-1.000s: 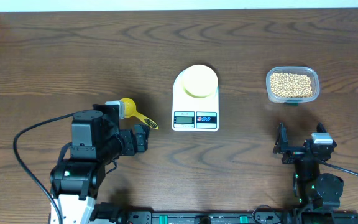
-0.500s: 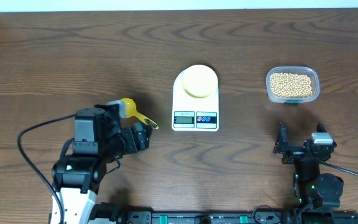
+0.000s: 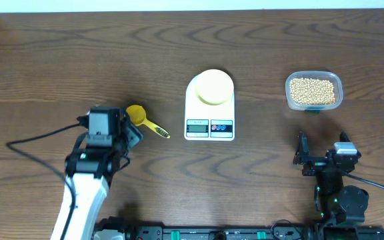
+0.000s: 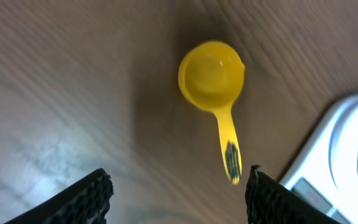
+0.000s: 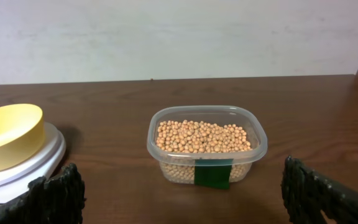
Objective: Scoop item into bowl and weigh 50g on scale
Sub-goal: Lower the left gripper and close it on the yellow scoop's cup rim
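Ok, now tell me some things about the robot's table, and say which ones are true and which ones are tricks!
The yellow scoop is empty. True.
The bowl sits on the scale. True.
The beans are in the bowl. False: they are in the clear tub.
The left gripper is holding the scoop. False: it is open, and the scoop lies free on the table.
The right gripper is shut on the tub. False: it is open and apart from the tub.
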Robot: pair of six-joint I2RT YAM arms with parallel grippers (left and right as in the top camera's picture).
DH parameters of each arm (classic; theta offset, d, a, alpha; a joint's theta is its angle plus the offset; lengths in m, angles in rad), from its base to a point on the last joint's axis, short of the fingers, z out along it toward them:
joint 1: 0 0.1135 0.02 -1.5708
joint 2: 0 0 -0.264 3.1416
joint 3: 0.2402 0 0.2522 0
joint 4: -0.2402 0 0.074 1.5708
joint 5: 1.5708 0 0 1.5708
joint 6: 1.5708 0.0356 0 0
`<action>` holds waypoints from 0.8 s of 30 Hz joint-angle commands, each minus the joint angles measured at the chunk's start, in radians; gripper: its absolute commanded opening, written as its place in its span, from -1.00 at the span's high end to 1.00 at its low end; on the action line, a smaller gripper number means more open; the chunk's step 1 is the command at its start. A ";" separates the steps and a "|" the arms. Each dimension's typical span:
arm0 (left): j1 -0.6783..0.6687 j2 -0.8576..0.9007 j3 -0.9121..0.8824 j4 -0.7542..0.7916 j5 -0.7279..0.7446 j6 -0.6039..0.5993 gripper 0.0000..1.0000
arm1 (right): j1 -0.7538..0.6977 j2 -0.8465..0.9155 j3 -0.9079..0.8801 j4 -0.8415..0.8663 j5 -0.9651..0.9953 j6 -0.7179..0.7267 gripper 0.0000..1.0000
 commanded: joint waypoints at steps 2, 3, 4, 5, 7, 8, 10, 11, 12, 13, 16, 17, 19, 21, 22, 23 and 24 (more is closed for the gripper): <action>0.000 0.105 0.021 0.096 -0.046 -0.038 -0.40 | -0.005 -0.006 -0.004 -0.001 -0.002 0.004 -0.98; 0.000 0.126 0.021 0.116 -0.045 -0.039 -0.40 | -0.005 -0.006 -0.004 -0.001 -0.002 0.004 -0.99; 0.000 0.145 0.021 0.135 -0.045 -0.039 -0.39 | -0.005 -0.006 -0.004 -0.001 -0.002 0.003 -0.99; 0.000 0.166 0.021 0.154 -0.045 -0.043 -0.38 | -0.005 -0.006 -0.004 -0.001 -0.002 0.004 -0.99; 0.000 0.206 0.021 0.182 -0.046 -0.064 -0.38 | -0.005 -0.006 -0.004 -0.001 -0.002 0.003 -0.99; 0.000 0.223 0.021 0.195 -0.045 -0.065 -0.38 | -0.005 -0.006 -0.004 -0.001 -0.002 0.004 -0.99; 0.000 0.262 0.021 0.221 -0.045 -0.074 -0.37 | -0.005 -0.006 -0.004 -0.001 -0.002 0.004 -0.98; 0.000 0.276 0.021 0.230 -0.045 -0.084 -0.38 | -0.005 -0.006 -0.004 -0.001 -0.002 0.004 -0.99; 0.000 0.293 0.021 0.242 -0.045 -0.090 -0.37 | -0.005 -0.006 -0.004 -0.001 -0.002 0.004 -0.99; 0.000 0.304 0.021 0.252 -0.045 -0.091 -0.37 | -0.005 -0.006 -0.004 -0.001 -0.002 0.003 -0.98; 0.000 0.341 0.021 0.289 -0.045 -0.091 -0.37 | -0.005 -0.006 -0.004 -0.001 -0.002 0.004 -0.98; 0.000 0.350 0.021 0.298 -0.045 -0.091 -0.37 | -0.005 -0.006 -0.004 -0.001 -0.002 0.003 -0.99; 0.000 0.365 0.021 0.314 -0.045 -0.091 -0.34 | -0.005 -0.006 -0.004 -0.001 -0.002 0.004 -0.99; 0.000 0.378 0.021 0.320 -0.045 -0.102 -0.29 | -0.005 -0.006 -0.004 -0.001 -0.002 0.004 -0.99; 0.000 0.384 0.021 0.322 -0.045 -0.109 -0.25 | -0.005 -0.006 -0.004 -0.001 -0.002 0.003 -0.99; 0.000 0.391 0.021 0.325 -0.045 -0.114 -0.22 | -0.005 -0.006 -0.004 -0.001 -0.002 0.003 -0.99; 0.000 0.399 0.021 0.327 -0.045 -0.117 -0.18 | -0.005 -0.006 -0.004 -0.001 -0.002 0.003 -0.99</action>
